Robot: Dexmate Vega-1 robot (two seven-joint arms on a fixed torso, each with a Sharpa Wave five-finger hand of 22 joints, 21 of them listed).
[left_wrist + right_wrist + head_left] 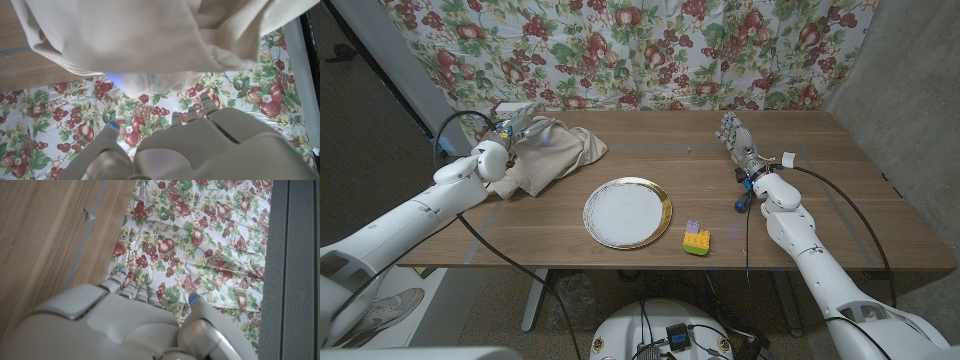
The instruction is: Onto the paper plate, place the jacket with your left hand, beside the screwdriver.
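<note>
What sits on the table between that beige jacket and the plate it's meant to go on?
Nothing visible. Bare wood lies between the jacket and the plate. The toy blocks sit on the plate's far side, out of the path. The left hand is already at the jacket.

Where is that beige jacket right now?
In the head view the jacket lies crumpled at the table's far left, at the left hand, left of the paper plate.

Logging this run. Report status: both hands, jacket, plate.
Left hand at the beige jacket, grip unclear. Right hand open, holding nothing. Jacket off the paper plate. Toy brick stack beside plate; no screwdriver seen.
</note>
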